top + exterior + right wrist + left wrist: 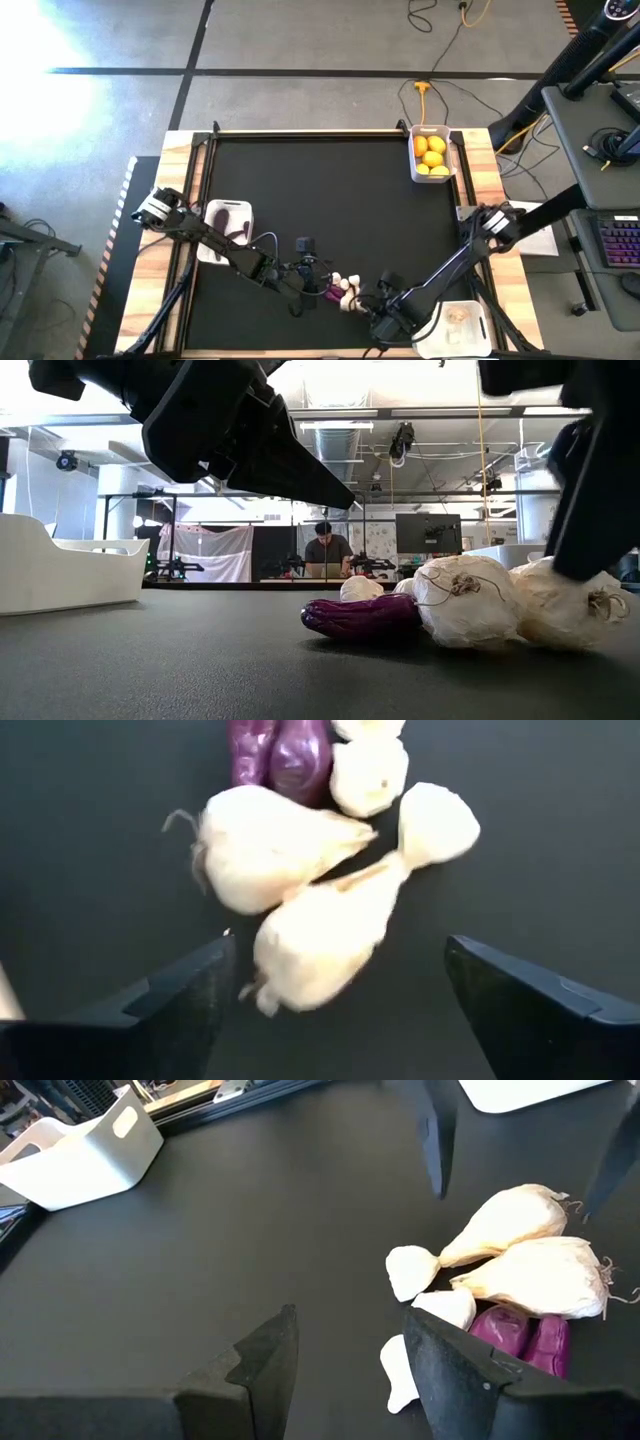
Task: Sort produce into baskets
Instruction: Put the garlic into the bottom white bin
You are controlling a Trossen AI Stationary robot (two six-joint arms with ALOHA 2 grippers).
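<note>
High view alone shows all three white plastic bins: lemons (432, 155) fill the bin (448, 133) at 1 o'clock. Left gripper (345, 1355) and right gripper (335, 985) both hang with jaws wide apart, empty, over papery, teardrop-shaped garlic bulbs (270, 845) touching a glossy purple eggplant (362, 616) at 6 o'clock.

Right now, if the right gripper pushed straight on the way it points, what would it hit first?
Most likely the nearest garlic bulb, lying between the open fingers of the right gripper; depth is hard to judge.
</note>
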